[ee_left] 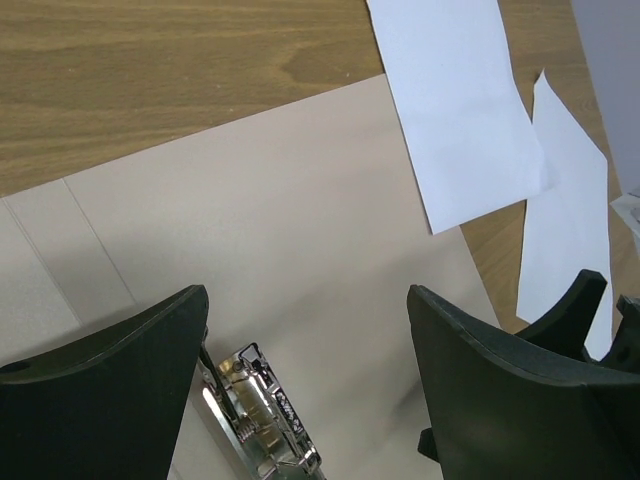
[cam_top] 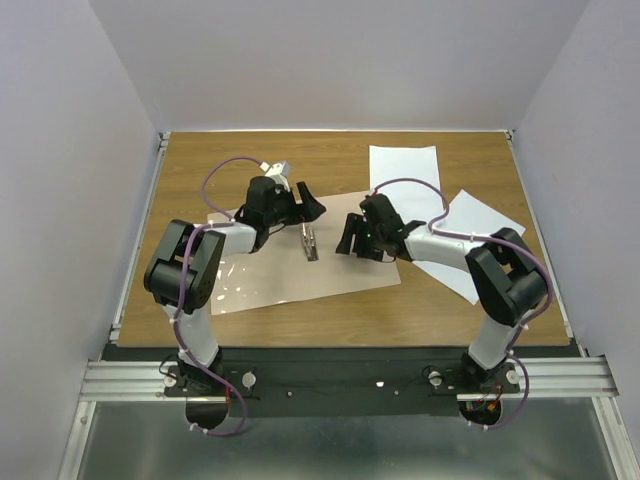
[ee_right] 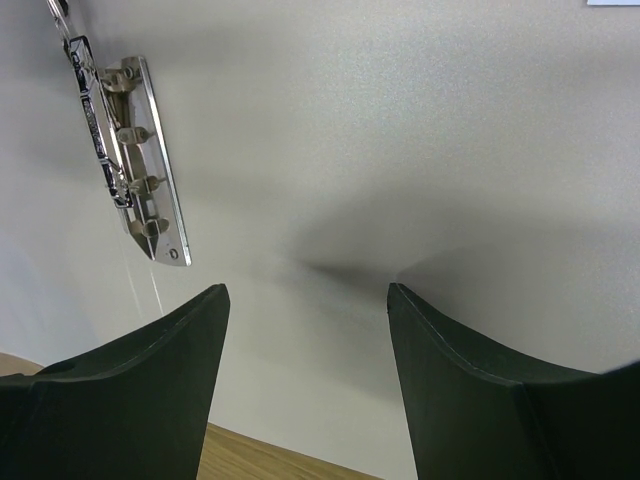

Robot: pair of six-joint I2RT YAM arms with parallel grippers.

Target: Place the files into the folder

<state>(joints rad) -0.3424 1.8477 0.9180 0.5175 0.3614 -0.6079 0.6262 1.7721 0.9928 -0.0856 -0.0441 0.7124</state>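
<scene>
Files (cam_top: pixel 403 172) lie beside the open folder (cam_top: pixel 290 275), over which left tool (cam_top: pixel 303 208) and right tool (cam_top: pixel 352 234) gape wide, empty.

Lab cell: blank white panels (cam_top: pixel 340 60) enclose the wooden bench (cam_top: pixel 400 322) under the left pincer (cam_top: pixel 303 210); aluminium rail (cam_top: pixel 350 378) behind.

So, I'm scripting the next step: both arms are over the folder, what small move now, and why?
Probably move the right gripper to the nearer white sheet: its fingers are open and empty above the folder, while this and the other sheet lie outside it.
</scene>
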